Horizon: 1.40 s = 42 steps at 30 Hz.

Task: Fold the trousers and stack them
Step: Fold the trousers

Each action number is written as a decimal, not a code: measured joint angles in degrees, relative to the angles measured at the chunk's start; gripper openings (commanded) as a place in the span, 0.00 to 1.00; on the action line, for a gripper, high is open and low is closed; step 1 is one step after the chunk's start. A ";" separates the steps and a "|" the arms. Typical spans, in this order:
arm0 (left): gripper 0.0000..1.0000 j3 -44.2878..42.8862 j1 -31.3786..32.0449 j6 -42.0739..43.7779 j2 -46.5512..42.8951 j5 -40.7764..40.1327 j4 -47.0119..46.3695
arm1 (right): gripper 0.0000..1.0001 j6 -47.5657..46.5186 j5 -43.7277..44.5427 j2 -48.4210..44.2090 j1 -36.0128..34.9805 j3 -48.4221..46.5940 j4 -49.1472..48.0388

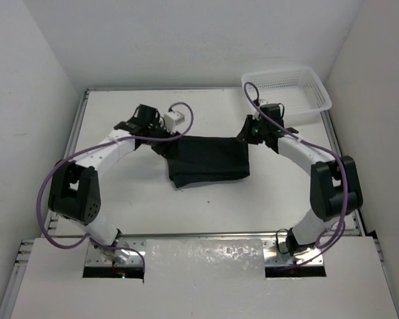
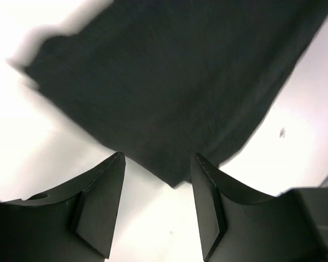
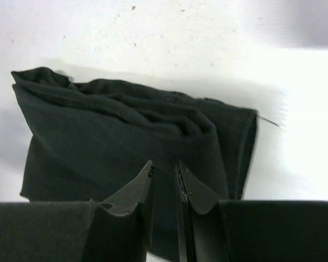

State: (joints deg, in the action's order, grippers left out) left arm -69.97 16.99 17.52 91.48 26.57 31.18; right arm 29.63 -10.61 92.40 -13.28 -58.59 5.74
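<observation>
The black trousers (image 1: 206, 159) lie folded into a rough rectangle in the middle of the white table. My left gripper (image 1: 161, 139) is at their far left corner. In the left wrist view it (image 2: 157, 158) is open and empty, with a corner of the trousers (image 2: 169, 82) lying just past the fingertips. My right gripper (image 1: 247, 135) is at their far right corner. In the right wrist view it (image 3: 165, 166) hovers over the folded trousers (image 3: 109, 136), jaws only narrowly apart, with nothing seen between them.
A white mesh basket (image 1: 289, 90) stands at the far right corner, partly over the table's edge. White walls close in the table (image 1: 120, 193) on the left, right and back. Purple cables loop along both arms.
</observation>
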 measured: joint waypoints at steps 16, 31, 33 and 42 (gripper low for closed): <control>0.48 8.72 2.40 6.38 6.25 -6.36 0.00 | 0.18 4.87 -1.25 19.21 1.55 -10.62 -1.40; 0.66 2.54 2.36 6.62 4.83 -8.13 2.97 | 0.46 0.37 0.74 9.68 4.76 -16.13 8.44; 0.67 1.60 2.21 6.62 4.11 -8.63 2.97 | 0.54 0.50 0.48 6.16 6.60 -16.06 9.01; 0.73 -2.89 -3.43 5.14 2.08 -12.02 4.09 | 0.82 1.01 0.63 -10.88 24.09 -1.16 11.13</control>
State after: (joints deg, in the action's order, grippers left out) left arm -72.86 13.56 22.65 93.56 14.55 35.27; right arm 30.63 -9.98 81.52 10.81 -59.75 16.86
